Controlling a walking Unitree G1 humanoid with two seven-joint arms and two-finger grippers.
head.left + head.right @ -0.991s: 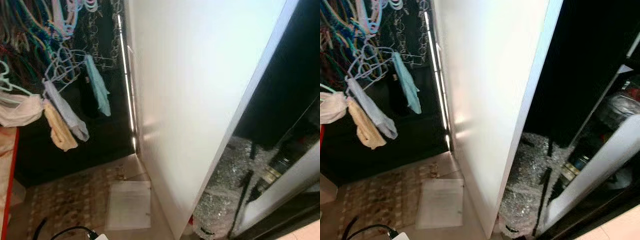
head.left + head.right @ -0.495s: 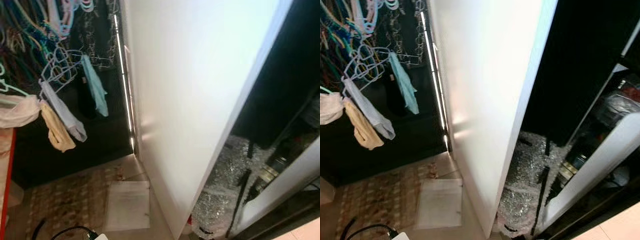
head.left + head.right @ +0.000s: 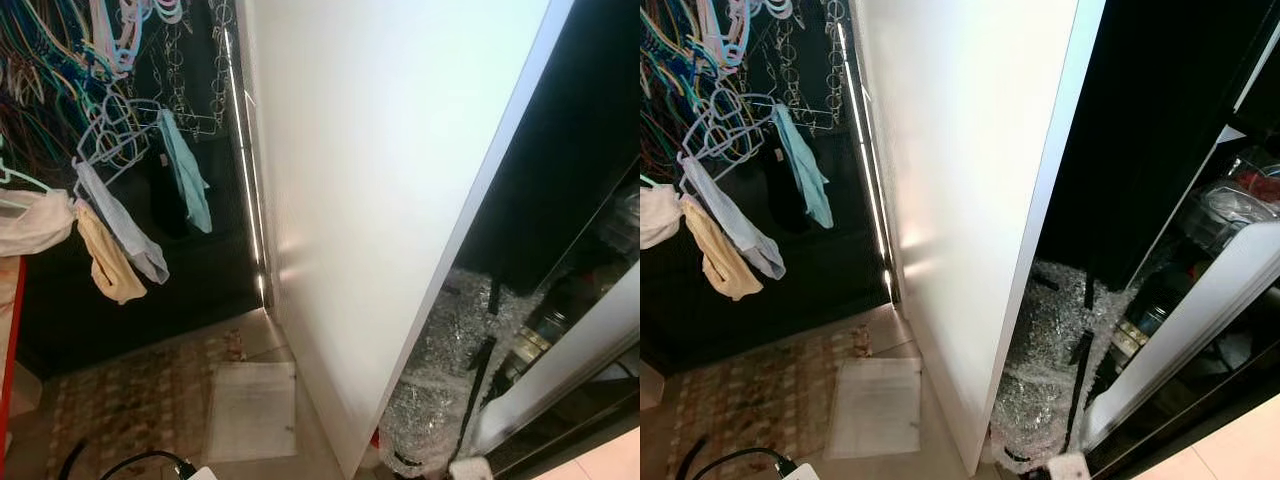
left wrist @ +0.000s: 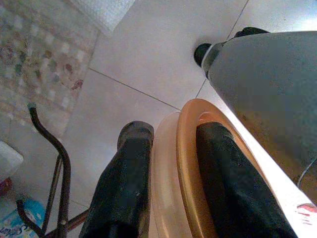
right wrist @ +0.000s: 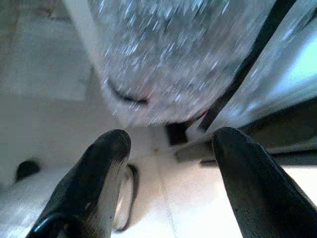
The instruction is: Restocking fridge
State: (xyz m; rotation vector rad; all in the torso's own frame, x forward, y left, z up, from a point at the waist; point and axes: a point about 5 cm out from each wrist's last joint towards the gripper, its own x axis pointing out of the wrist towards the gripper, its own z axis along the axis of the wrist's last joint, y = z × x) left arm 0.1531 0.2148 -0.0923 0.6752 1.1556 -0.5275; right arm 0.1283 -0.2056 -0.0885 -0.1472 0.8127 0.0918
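A tall white fridge panel (image 3: 380, 200) stands open before me, with the dark inside to its right. A white door-shelf rail (image 3: 1200, 320) holds a bottle (image 3: 1140, 315) and wrapped items. In the left wrist view my left gripper (image 4: 173, 136) is shut on the rim of a round orange-rimmed container (image 4: 190, 163), held low over the tiled floor. In the right wrist view my right gripper (image 5: 171, 141) hangs open near the floor with nothing between its fingers. It points at a roll of bubble wrap (image 5: 173, 54) that stands at the fridge's foot (image 3: 1050, 340).
Hangers with hung cloths (image 3: 120, 220) crowd the left. A white sheet (image 3: 250, 410) lies on a patterned rug (image 3: 130, 400) beside a black cable (image 3: 130, 462). My grey body (image 4: 267, 99) and a black metal frame (image 4: 54, 163) show by the left hand.
The head view has shifted slightly, so the scene sits a little further left. A small white object has come into view at the bottom edge below the bubble wrap.
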